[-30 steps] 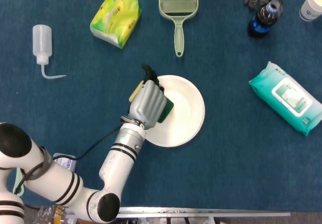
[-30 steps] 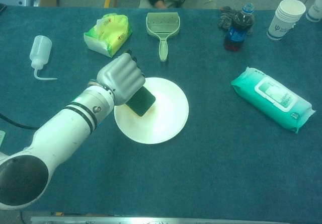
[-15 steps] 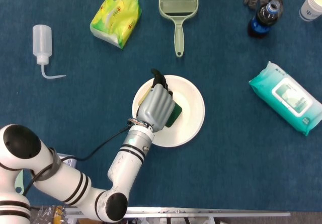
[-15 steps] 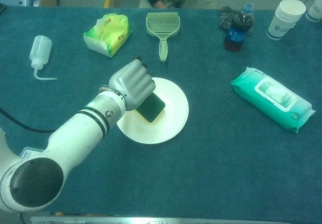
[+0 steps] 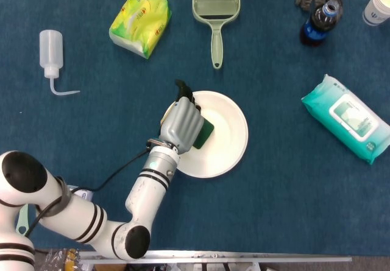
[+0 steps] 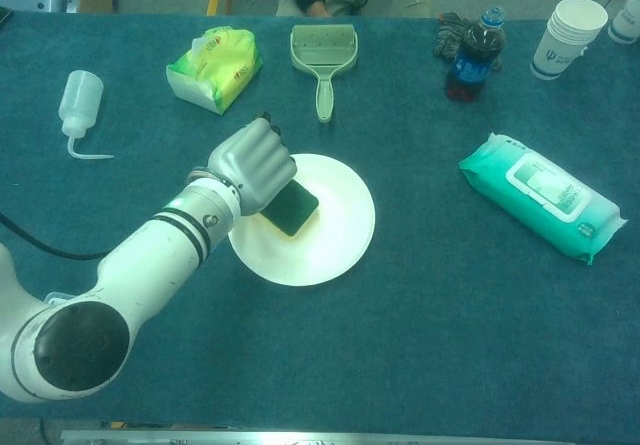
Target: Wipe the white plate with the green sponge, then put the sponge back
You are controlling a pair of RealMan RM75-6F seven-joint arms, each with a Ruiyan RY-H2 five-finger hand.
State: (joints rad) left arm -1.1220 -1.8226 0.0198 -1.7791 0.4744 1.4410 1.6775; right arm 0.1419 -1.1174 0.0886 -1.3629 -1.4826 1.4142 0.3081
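Note:
The white plate (image 5: 225, 138) (image 6: 330, 235) lies in the middle of the blue table. My left hand (image 5: 181, 125) (image 6: 253, 166) is over the plate's left part and grips the green sponge (image 5: 203, 133) (image 6: 290, 208), whose dark green face is turned up. Only the sponge's right end shows past the fingers. My right hand appears in neither view.
A squeeze bottle (image 5: 51, 51) lies far left, a yellow-green tissue pack (image 5: 139, 22) and a green dustpan (image 5: 216, 12) at the back. A cola bottle (image 5: 320, 20), paper cups (image 6: 562, 25) and a teal wet-wipe pack (image 5: 347, 118) are to the right.
The left hand slid the sponge right toward the plate's centre, then back left and slightly up; it holds the sponge throughout.

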